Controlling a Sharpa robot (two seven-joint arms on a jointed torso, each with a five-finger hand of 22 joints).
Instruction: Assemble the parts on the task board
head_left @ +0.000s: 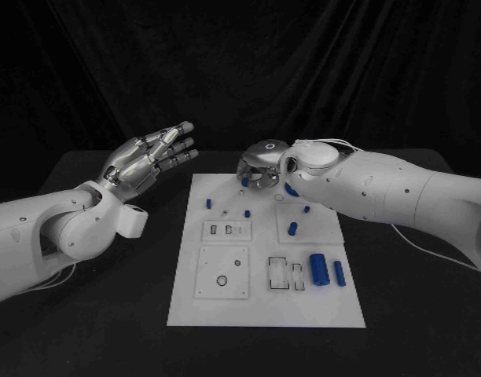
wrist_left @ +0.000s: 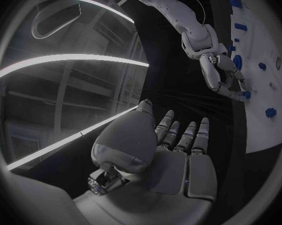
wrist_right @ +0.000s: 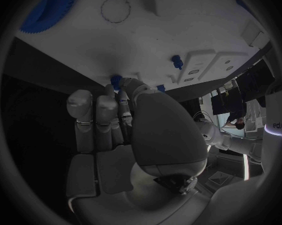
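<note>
The white task board (head_left: 263, 306) lies in the middle of the black table. Small blue parts stand or lie on it, among them a peg (head_left: 210, 203), a short piece (head_left: 293, 229) and two longer cylinders (head_left: 319, 269) near its right side. My right hand (head_left: 261, 174) reaches down to the board's far edge. Its thumb and fingertips (wrist_right: 110, 89) are still part open at a small blue part (wrist_right: 116, 79), which sits at the fingertips from the left wrist as well (wrist_left: 246, 94). My left hand (head_left: 150, 161) is raised left of the board, fingers apart, holding nothing.
White inset plates with slots and holes (head_left: 222, 271) take up the board's near half. A large blue toothed part (wrist_right: 50, 7) lies on the board (wrist_right: 153, 40). A thin cable (head_left: 422, 243) trails along the table under my right arm. Black cloth hangs behind.
</note>
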